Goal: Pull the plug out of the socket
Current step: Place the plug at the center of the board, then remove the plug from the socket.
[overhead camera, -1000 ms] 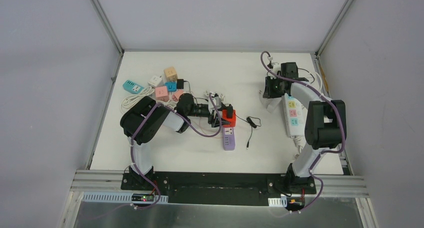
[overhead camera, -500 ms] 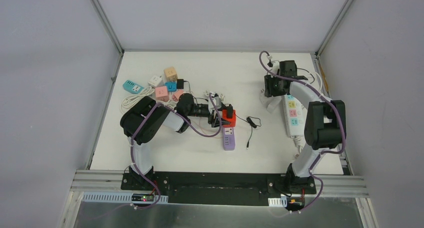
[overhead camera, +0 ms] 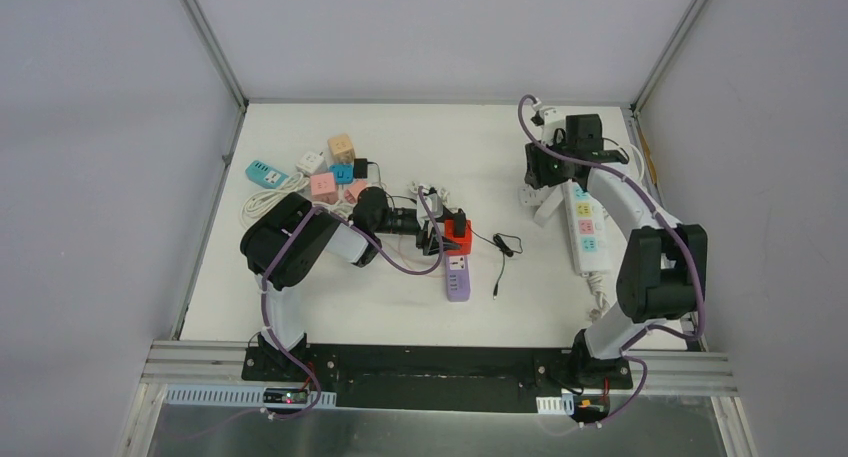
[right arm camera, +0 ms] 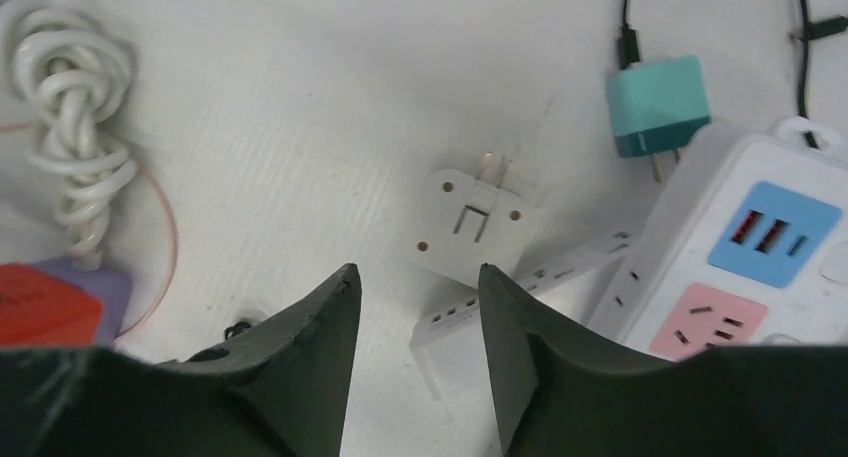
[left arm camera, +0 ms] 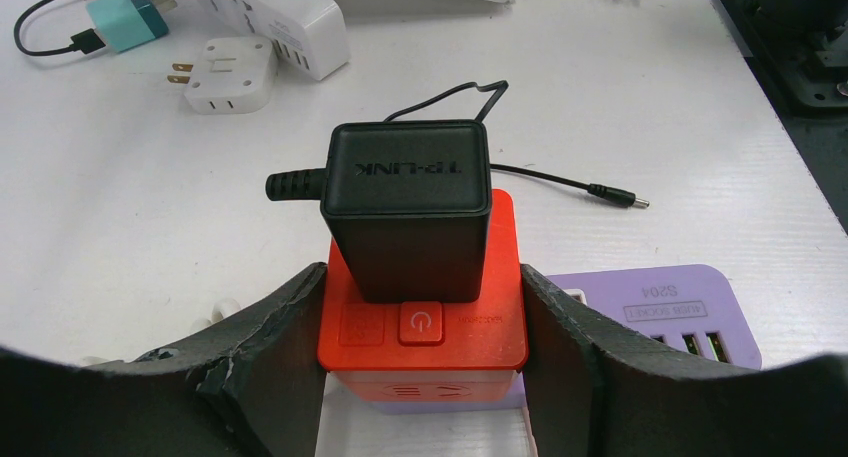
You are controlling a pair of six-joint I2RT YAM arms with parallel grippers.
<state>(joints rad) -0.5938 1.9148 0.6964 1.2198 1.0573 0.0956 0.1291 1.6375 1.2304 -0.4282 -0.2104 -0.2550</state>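
Plug (left arm camera: 410,197) seated in socket (left arm camera: 470,342); left claw (left arm camera: 422,307) grips socket sides.

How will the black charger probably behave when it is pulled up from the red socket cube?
The black charger looks rigid and blocky, so it should come out whole. Its thin cable looks floppy and will likely trail. The red socket cube seems small and might lift too, unless the left claw gripping its sides holds it.

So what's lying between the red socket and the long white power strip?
A thin black cable, loosely coiled on the white table, and two white adapters beside the strip. The top camera shows them.
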